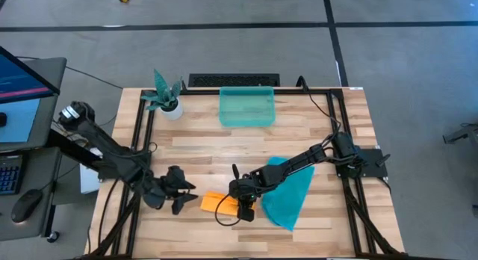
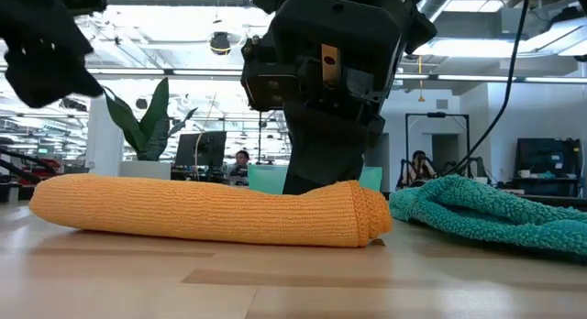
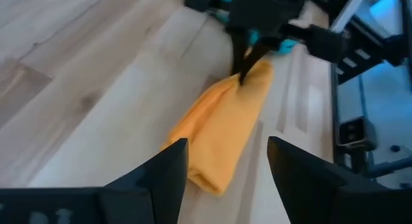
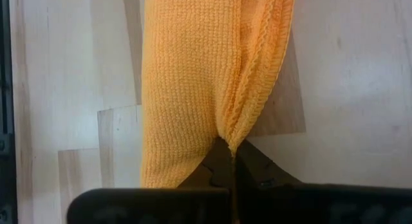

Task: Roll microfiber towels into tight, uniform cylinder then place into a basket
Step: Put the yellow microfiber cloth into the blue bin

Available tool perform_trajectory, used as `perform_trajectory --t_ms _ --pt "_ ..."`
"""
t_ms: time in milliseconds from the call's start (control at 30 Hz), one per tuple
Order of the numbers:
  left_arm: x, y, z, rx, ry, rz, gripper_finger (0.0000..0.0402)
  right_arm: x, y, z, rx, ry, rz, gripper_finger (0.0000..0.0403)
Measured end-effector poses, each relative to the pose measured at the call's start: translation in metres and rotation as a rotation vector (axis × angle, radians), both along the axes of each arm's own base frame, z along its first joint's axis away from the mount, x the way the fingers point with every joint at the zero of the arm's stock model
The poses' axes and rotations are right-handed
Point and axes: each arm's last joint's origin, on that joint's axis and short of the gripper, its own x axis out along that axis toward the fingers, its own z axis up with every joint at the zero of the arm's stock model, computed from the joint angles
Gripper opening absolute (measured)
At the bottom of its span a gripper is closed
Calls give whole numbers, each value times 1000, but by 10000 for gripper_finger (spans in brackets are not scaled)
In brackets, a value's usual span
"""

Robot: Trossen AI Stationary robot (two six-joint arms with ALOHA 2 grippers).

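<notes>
The orange-yellow towel (image 1: pixel 215 202) lies folded into a long, loose strip on the table near the front edge. It also shows in the low view (image 2: pixel 211 212) and the left wrist view (image 3: pixel 222 134). My right gripper (image 1: pixel 243 206) is shut on its right end. My left gripper (image 1: pixel 183 194) is open just left of the strip's left end and touches nothing; the end lies ahead of its fingers (image 3: pixel 225 166). The teal-blue towel (image 1: pixel 287 189) lies rumpled and flat to the right of the strip, partly under the right arm. The teal-green basket (image 1: pixel 246 107) stands at the far middle. My right gripper pinches the strip's right end between its two shut fingers (image 4: pixel 222 166), on the stitched outer edge (image 4: pixel 239 130) where the cloth gathers into a fold. The fingers come from above, slanting down. The strip lies full length on the table (image 2: pixel 358 218).
A potted teal plant (image 1: pixel 166 96) stands at the far left, near the basket. Black frame rails (image 1: pixel 142 140) run along the table's left and right sides. Bare wood lies between the towels and the basket.
</notes>
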Motion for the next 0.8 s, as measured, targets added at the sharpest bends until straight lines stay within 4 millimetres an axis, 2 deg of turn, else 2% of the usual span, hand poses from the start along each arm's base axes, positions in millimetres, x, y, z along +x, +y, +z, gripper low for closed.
perform_trajectory --t_ms 300,533,800 --pt "1 11 -16 -99 43 72 247 0 0 0 -1 -2 -1 15" --pt "6 10 -26 -120 20 83 251 0 0 0 -3 -4 -2 12" --pt "26 3 -62 -141 114 104 251 0 0 0 -2 -4 -2 14"
